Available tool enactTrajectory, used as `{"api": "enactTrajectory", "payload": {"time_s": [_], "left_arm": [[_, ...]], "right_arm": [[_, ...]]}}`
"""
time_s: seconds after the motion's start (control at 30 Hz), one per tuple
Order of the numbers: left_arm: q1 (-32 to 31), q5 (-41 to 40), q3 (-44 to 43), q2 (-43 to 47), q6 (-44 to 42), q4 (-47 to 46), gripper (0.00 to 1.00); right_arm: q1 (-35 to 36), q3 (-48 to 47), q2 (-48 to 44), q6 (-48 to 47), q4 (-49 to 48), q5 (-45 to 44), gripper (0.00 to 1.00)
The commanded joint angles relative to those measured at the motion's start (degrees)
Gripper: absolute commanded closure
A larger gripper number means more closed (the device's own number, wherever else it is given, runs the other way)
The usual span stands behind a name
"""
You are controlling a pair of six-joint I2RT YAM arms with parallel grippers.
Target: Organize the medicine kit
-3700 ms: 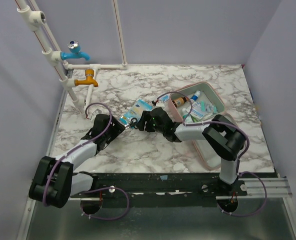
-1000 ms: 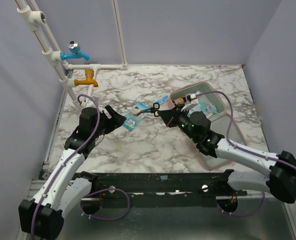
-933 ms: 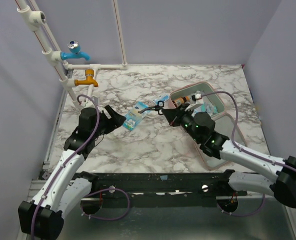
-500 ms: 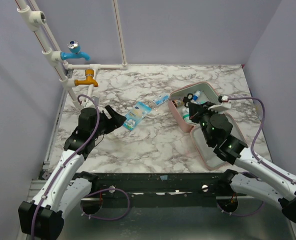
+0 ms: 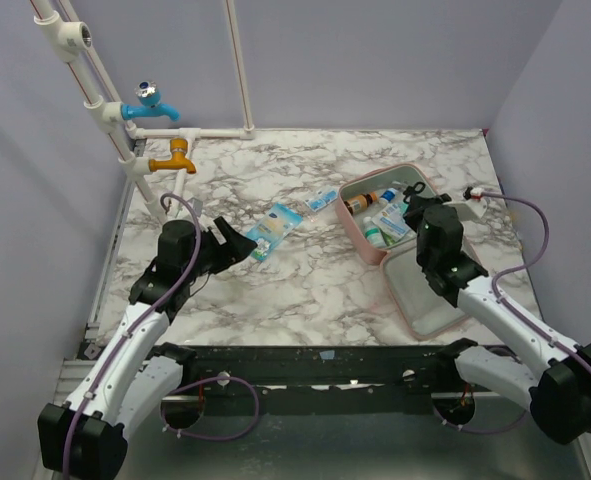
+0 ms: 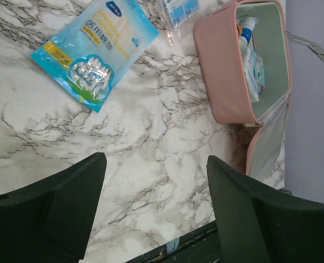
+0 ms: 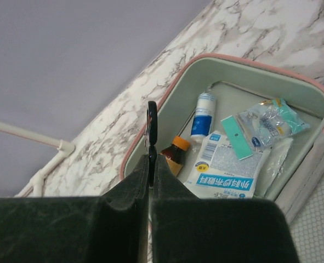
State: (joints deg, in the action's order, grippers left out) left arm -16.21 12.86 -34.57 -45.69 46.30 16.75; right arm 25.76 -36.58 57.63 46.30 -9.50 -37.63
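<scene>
The medicine kit lies open at the right of the marble table, its pink wall and rim showing. Inside it lie a brown bottle with an orange cap, a white tube, a blue-white sachet and a green packet. My right gripper hovers over the kit's tray, shut on a thin black looped tool, seemingly small scissors. My left gripper stands open over bare marble, near a cotton-swab sachet.
A smaller blue-white sachet lies between the swab sachet and the kit. White pipes with a blue tap and an orange tap stand at the back left. Lavender-grey walls close in the table.
My right arm has swung from the table's middle, by the sachets, rightward to above the kit's tray, carrying the black tool. The left arm has risen, barely moving sideways.
</scene>
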Motion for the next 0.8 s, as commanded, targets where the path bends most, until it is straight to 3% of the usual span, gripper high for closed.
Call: {"api": "enactTrajectory", "payload": {"time_s": [0.0,0.47,0.63,0.77], "left_arm": [[0.3,3.4,1.2,2.0,0.2,-1.9,0.23],[0.3,5.2,4.9,3.9,0.5,-3.1,0.23],[0.3,5.3,5.2,3.9,0.1,-2.9,0.23],[0.3,5.0,4.6,3.5,-0.5,-2.6,0.23]], "right_arm": [[-2.2,3.2,2.4,6.6,-7.5,-4.6,0.99],[-15.0,12.1,16.6,25.4,-25.0,1.3,0.99],[-16.5,11.5,22.2,26.1,-26.9,4.1,0.99],[-16.6,10.6,24.6,23.2,-27.4,6.1,0.8]]}}
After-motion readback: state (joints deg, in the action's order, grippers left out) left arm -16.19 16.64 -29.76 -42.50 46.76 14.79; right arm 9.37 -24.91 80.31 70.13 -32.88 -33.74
